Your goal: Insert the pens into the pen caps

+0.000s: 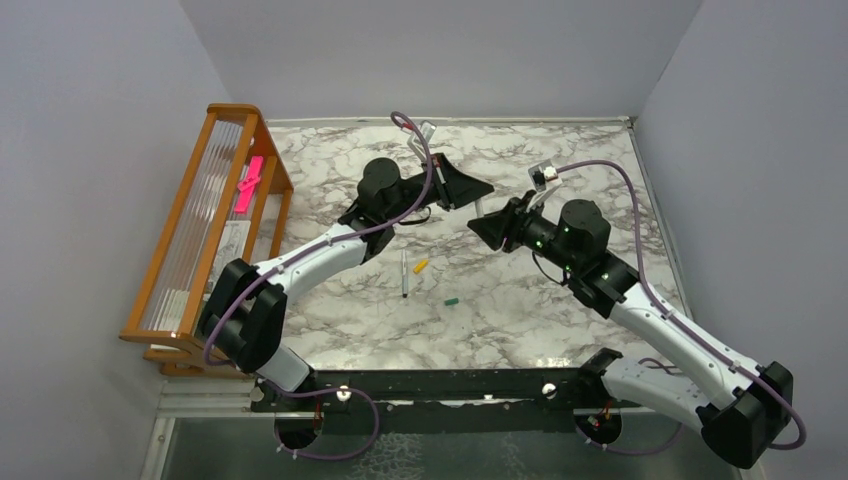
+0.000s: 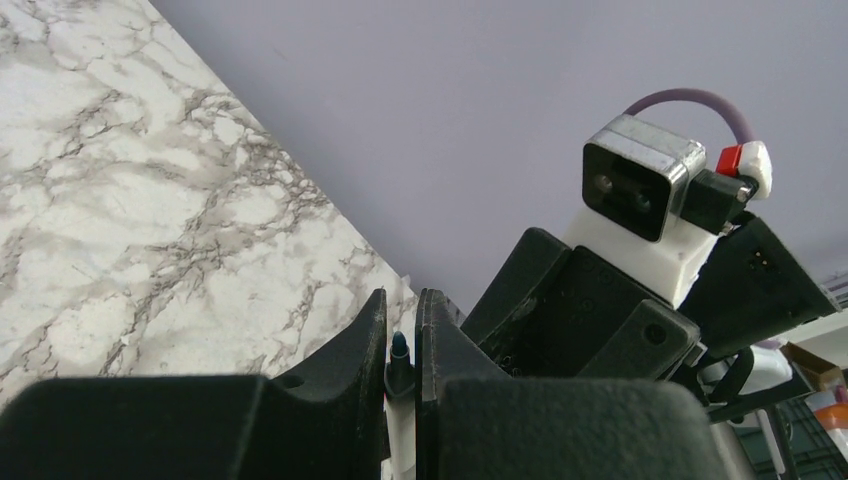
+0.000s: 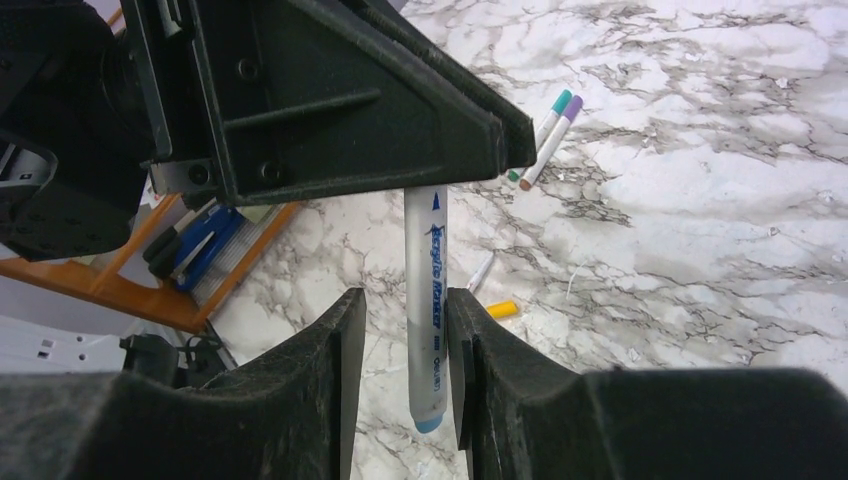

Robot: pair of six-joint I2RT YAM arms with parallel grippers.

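Left gripper (image 2: 401, 330) is clamping the pen (image 3: 428, 280) between closed fingers. In the left wrist view a dark teal tip of the pen is poking up through the narrow slot between them.

Right gripper (image 3: 405, 296) is standing open around the same pen. In its wrist view the white barrel with blue print is hanging from 12 o'clock down to 6 o'clock between the two fingers. A clear gap is showing on the left side, while the right finger is sitting just beside the barrel. The pen's pale blue end is sitting between the fingers at 6 o'clock.

In the top view both grippers are meeting tip to tip above the middle of the marble table (image 1: 540, 310), and the pen itself is showing between them.

A loose pen (image 1: 404, 275) is lying on the table between 7 and 8 o'clock from the left gripper. An orange cap (image 1: 421, 266) is lying just beside it at 1 o'clock. A green cap (image 1: 451, 300) is lying near 6 o'clock from the right gripper.

Two capped pens (image 3: 553, 130), one with a teal cap and one with a purple cap, are lying side by side at 1 o'clock in the right wrist view.

A wooden rack (image 1: 200, 230) is standing at 9 o'clock along the table edge and is holding a pink strip (image 1: 248, 185).
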